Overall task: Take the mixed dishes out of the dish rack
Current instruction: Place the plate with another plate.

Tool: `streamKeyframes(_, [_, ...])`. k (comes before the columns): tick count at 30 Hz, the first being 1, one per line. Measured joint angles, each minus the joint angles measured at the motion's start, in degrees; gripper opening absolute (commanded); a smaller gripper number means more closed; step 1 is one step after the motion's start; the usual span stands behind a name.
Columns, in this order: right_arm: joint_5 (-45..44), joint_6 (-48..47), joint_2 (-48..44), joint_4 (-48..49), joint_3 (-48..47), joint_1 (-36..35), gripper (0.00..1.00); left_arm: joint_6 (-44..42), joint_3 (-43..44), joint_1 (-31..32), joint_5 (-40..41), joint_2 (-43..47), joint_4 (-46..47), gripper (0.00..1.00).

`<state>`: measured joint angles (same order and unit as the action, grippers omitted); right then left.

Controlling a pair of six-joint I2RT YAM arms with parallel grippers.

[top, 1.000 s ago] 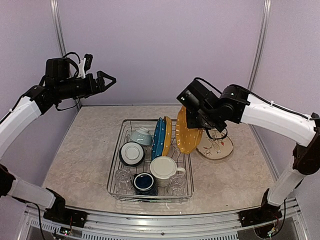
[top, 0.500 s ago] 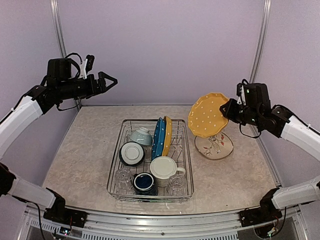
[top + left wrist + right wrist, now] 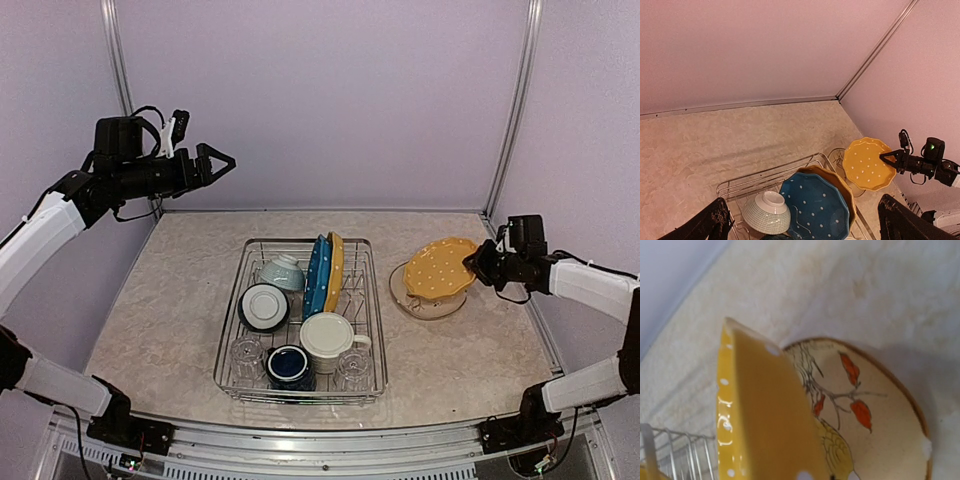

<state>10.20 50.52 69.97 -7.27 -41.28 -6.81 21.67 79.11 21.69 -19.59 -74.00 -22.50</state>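
Above the marbled table point(image 3: 180, 300), right of the dish rack point(image 3: 300, 240), the right claw point(image 3: 483, 264) grips a yellow dotted plate point(image 3: 440, 268), tilted over a leaf-patterned plate point(image 3: 420, 308). The left claw point(image 3: 215, 160) hangs high, spread wide.

A rectangular silver wire dish rack point(image 3: 290, 241) holds upright dotted plates point(image 3: 317, 275), two mugs point(image 3: 327, 338), clear glasses point(image 3: 246, 355) and bowls point(image 3: 265, 305); one yellow dotted plate point(image 3: 440, 267) tilts beside it.

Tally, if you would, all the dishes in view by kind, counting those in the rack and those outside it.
Plates: 4 (blue plate, racked yellow plate, held yellow plate, leaf-patterned plate)
Bowls: 2 (pale teal bowl, dark-rimmed bowl)
Mugs: 2 (cream mug, navy mug)
Glasses: 2 (left glass, right glass)
Total: 10
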Motion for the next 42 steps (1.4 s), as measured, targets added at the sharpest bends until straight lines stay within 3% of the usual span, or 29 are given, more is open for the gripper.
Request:
streamKeyframes(16, [9.4,-0.7,13.6,9.9,1.0,1.4,0.0,0.8,0.0,0.0,-1.1,-0.1,0.0,0.99])
streamKeyframes(32, [13.2,-4.4,17.7,15.7,1.4,3.1,0.0,0.9,0.0,0.0,-1.2,-0.5,0.0,0.99])
streamKeyframes(42, [12.3,-9.2,18.0,13.0,-1.0,3.2,0.3,1.0,0.0,0.0,-1.5,-1.1,0.0,0.99])
